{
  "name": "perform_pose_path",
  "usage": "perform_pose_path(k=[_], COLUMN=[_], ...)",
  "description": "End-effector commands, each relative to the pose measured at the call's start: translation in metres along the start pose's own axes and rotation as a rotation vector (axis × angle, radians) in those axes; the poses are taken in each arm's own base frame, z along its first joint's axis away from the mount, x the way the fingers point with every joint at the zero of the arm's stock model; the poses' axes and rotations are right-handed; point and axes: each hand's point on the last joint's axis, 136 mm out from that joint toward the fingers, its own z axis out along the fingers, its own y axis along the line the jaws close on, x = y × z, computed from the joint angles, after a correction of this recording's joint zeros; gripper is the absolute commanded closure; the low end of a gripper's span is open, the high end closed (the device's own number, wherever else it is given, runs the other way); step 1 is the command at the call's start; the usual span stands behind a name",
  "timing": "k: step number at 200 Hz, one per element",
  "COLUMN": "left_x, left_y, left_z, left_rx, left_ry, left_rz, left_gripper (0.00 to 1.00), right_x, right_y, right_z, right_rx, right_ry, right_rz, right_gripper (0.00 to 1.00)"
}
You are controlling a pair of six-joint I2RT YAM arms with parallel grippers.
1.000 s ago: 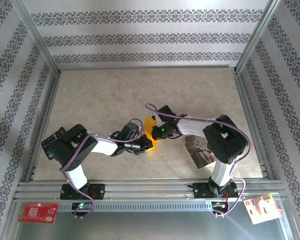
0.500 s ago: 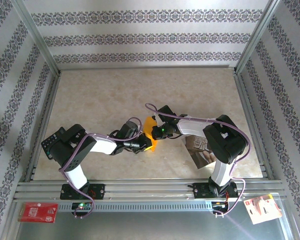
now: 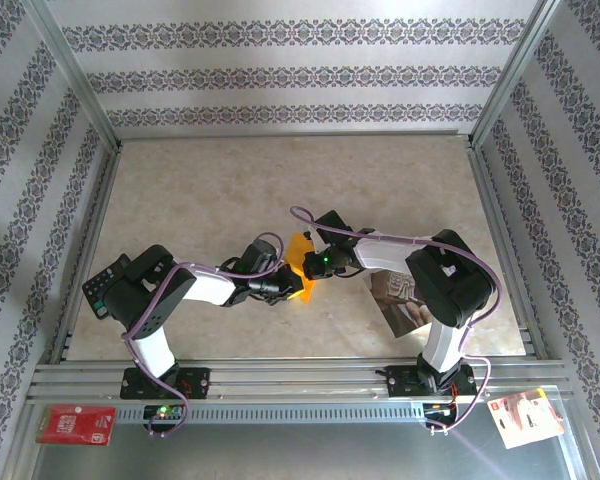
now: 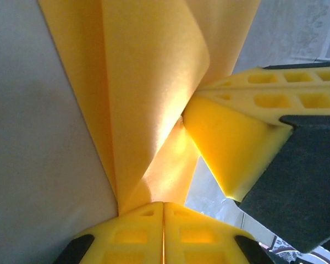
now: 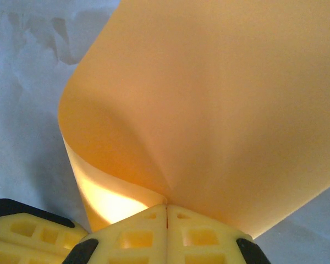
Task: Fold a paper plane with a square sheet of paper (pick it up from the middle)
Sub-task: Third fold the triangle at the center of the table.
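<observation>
Where the right tool [image 5: 166,206] grips, the sheet [image 5: 209,110] bulges; edges cropped.

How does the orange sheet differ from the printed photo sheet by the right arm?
Colour: the orange sheet is plain bright orange; the photo sheet is printed grey-brown.
Pose: the orange sheet is curled, pinched by the left claw and right claw; the photo sheet lies flat on the table.
Both are thin sheets.

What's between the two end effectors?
The orange square sheet of paper, gripped by left end effector and right end effector, seen in the top view.
</observation>
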Motion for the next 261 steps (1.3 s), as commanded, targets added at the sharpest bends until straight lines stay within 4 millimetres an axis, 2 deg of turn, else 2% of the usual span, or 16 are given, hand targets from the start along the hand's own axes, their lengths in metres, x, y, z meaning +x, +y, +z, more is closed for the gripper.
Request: perform_pose_path(k=[1, 22, 39, 83, 149, 208, 261], left_x=[0.003, -0.007, -0.018, -0.042, -0.048, -0.049, -0.039], left_y=[0.021, -0.002, -0.012, -0.014, -0.021, 0.012, 0.044], left_z=[-0.005, -0.011, -0.020, -0.031, -0.020, -0.010, -0.009], left_rx=[-0.099, -0.008, 0.045, 0.061, 0.063, -0.045, -0.141], left_ry=[0.011, -0.014, -0.040, -0.073, -0.030, -0.024, -0.002], left_rz=[-0.006, 0.004, -0.006, -0.017, 0.006, -0.037, -0.047], left_gripper=[0.92, 0.89, 0.87, 0.87, 0.86, 0.87, 0.88], right_x=[0.053, 0.053, 0.053, 0.053, 0.053, 0.054, 0.052], right_y=[-0.041, -0.041, -0.042, -0.041, -0.042, -0.044, -0.044], right_z=[0.020, 0.020, 0.020, 0.021, 0.022, 0.023, 0.023], right_rx=[0.129, 0.130, 0.129, 0.125, 0.124, 0.125, 0.123], right_ry=[0.175, 0.174, 0.174, 0.174, 0.173, 0.178, 0.176], right_rz=[0.052, 0.052, 0.052, 0.053, 0.055, 0.059, 0.059], right_gripper=[0.99, 0.99, 0.99, 0.99, 0.99, 0.99, 0.99])
